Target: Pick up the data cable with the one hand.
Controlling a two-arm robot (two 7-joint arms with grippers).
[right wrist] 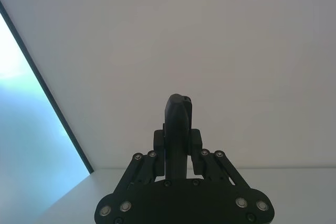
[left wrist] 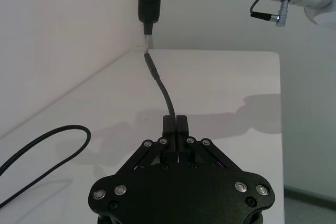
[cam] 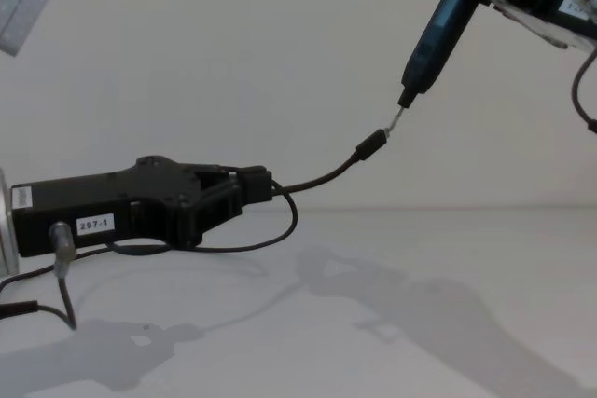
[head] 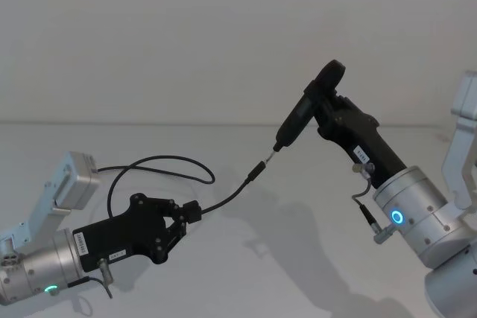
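Two tools at work over the white table (head: 246, 258). At far left in the head view, left tool (head: 186, 217) reaching in low, body cut off by the frame edge, white label too small to read there. Closed tight on the data cable (head: 223, 200), fingers (left wrist: 175, 125) pinched together around the black cord a short way behind its plug. Behind the grip, cord looping back across the table toward the left, far end hidden behind the arm. Ahead of the grip, cord rising clear of the table in a gentle curve up and to the right, ending in the small black plug (cam: 371, 147) with its short silver tip. Silver tip just at the point of the pen-like tool (head: 296, 121); touching or a hair apart, cannot tell. Farther right, right tool (right wrist: 177, 142) held high above the table, closed around the dark pen-like tool, which slants down and left toward the plug. Wrist of the right arm with its blue ring light wholly in view toward the right edge.
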